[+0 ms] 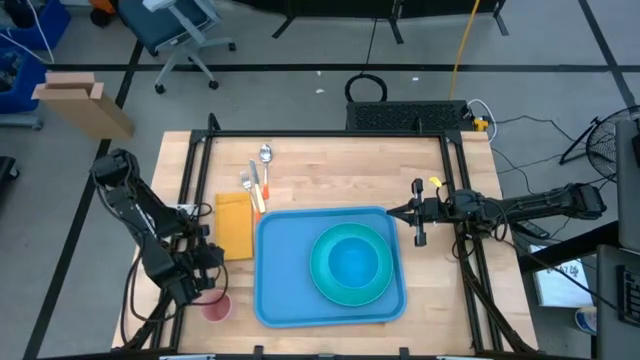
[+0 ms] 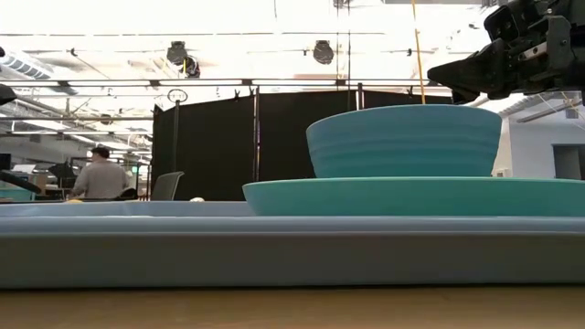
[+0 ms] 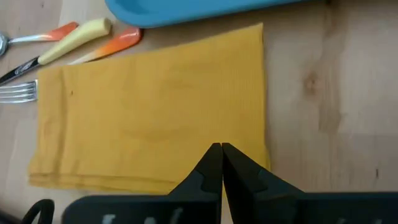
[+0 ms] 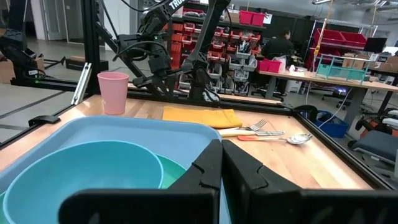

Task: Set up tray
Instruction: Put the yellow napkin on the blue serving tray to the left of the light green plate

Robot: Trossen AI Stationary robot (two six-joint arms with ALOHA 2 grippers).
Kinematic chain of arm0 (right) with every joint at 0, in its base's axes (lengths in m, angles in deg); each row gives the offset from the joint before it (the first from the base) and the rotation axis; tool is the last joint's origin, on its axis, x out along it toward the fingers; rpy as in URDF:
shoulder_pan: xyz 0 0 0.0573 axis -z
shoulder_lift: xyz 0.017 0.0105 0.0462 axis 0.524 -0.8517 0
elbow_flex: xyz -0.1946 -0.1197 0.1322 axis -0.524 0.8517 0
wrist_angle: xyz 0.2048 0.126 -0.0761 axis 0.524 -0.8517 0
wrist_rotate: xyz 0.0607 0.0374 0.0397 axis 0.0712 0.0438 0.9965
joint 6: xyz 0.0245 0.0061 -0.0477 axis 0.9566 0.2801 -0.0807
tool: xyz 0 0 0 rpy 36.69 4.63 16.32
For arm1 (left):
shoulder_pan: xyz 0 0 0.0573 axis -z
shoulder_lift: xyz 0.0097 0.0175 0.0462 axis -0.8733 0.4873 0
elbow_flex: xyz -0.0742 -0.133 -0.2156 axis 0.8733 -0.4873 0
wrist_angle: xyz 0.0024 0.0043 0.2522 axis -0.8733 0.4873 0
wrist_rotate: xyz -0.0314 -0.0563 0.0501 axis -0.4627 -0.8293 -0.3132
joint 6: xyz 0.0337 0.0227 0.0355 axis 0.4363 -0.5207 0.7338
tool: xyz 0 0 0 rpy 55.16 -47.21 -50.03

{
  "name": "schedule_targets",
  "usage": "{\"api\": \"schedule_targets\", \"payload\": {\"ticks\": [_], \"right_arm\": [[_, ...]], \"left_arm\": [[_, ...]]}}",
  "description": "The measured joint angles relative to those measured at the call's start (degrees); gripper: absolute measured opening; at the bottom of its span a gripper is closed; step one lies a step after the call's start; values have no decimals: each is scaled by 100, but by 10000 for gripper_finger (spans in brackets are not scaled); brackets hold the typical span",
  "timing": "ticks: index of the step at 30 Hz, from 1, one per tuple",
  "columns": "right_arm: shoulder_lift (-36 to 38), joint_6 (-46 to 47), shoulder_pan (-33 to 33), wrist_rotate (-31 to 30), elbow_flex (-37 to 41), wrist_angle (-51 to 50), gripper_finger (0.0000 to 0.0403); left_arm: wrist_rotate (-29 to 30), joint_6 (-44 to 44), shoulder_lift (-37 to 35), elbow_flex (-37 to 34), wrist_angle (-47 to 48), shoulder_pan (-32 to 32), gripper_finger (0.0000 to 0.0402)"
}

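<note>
High view: left gripper (image 1: 205, 258), fingers closed on nothing, hovers over the folded yellow napkin (image 1: 234, 226) beside the blue tray (image 1: 272, 300), which carries plate and bowl (image 1: 350, 262). Right gripper (image 1: 418, 222), closed and empty, waits beyond. Risk: closed fingers may crumple the napkin.

In the low view, the tray (image 2: 274, 245) runs off both side edges, and its rim hides the plate's (image 2: 411, 196) underside. The right gripper (image 2: 475, 75) is cut by the top corner. In the left wrist view, only a strip of tray shows at the edge; the fork (image 3: 17, 93) and spoon (image 3: 25, 38) are cropped — the fork partly under the napkin. From above, the cup (image 1: 217, 308) is half hidden, probably by the left gripper (image 1: 205, 262).
</note>
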State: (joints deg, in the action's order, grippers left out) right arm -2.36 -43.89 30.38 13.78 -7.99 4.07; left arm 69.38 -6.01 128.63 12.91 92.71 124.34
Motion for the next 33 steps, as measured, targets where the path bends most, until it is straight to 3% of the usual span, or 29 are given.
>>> {"api": "schedule_targets", "payload": {"ticks": [4,14,20,26,33], "right_arm": [[0,0,-2,0,0,0,0],[0,-7,-2,0,0,2,0],[0,-52,0,0,0,2,0],[0,-72,-1,0,0,2,0],[-2,-72,-2,-2,0,2,0]], "left_arm": [[-143,103,0,-2,-252,57,60],[-448,422,0,-2,-164,55,224],[-466,607,0,-3,-189,55,288],[-593,805,0,-286,-599,55,309],[-356,823,-33,-795,-1300,69,290]]}}
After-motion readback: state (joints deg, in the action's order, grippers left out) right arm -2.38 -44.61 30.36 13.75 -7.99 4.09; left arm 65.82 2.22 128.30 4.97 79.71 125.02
